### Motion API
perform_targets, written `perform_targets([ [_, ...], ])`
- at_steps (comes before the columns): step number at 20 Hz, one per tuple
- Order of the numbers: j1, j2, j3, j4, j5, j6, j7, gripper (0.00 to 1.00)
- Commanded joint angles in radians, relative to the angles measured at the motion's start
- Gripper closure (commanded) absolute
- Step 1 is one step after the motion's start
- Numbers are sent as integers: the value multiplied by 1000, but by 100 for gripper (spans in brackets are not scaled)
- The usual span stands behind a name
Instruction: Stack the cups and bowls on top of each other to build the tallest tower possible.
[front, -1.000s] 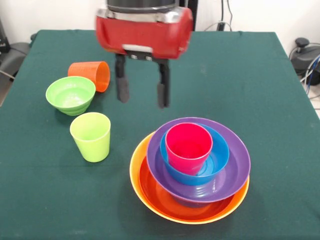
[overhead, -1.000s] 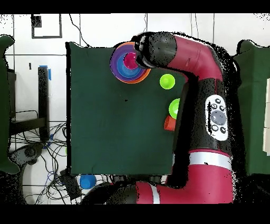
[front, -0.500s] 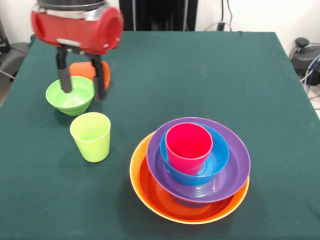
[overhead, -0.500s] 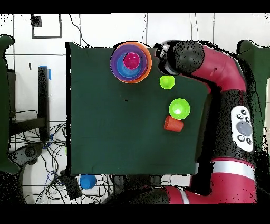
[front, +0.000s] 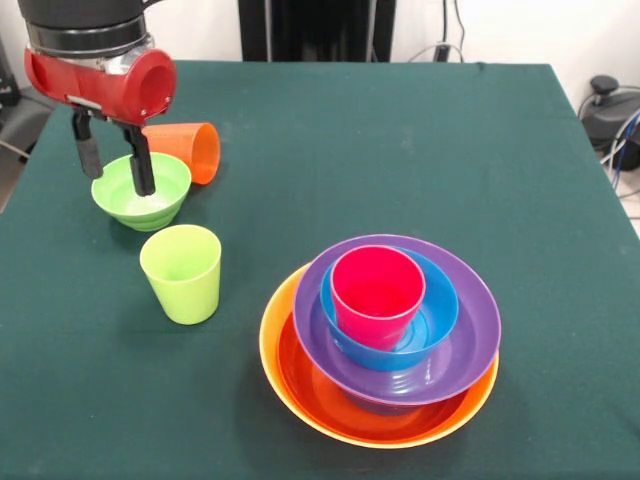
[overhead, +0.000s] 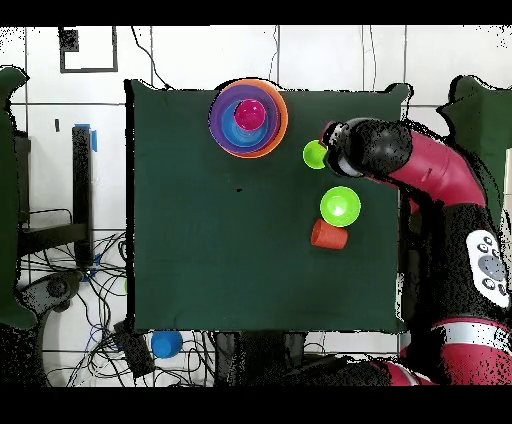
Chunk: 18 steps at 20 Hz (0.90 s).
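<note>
Green tablecloth (front: 420, 150), spread-open pincer (front: 113, 168) high up by lime cup, small green bowl (front: 141, 190) beside orange cup (front: 185, 150).

The gripper (front: 113, 157) hangs high up by the lime cup, fingers apart. Just behind the green bowl an orange cup (front: 184, 150) lies on its side. Just in front of it the lime cup (front: 182, 272) stands upright. Well apart from the bowl sits the tower (front: 380, 338), a pink-red cup (front: 377, 294) on top.
</note>
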Motion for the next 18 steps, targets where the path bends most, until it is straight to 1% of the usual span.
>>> perform_targets([
  [1,-45,5,159,199,-101,-103,-215,0],
  [7,-83,18,207,211,-136,-136,-205,0],
  [12,-108,20,242,224,-149,-162,-187,0],
  [18,-117,22,263,215,-166,-160,-163,0],
])
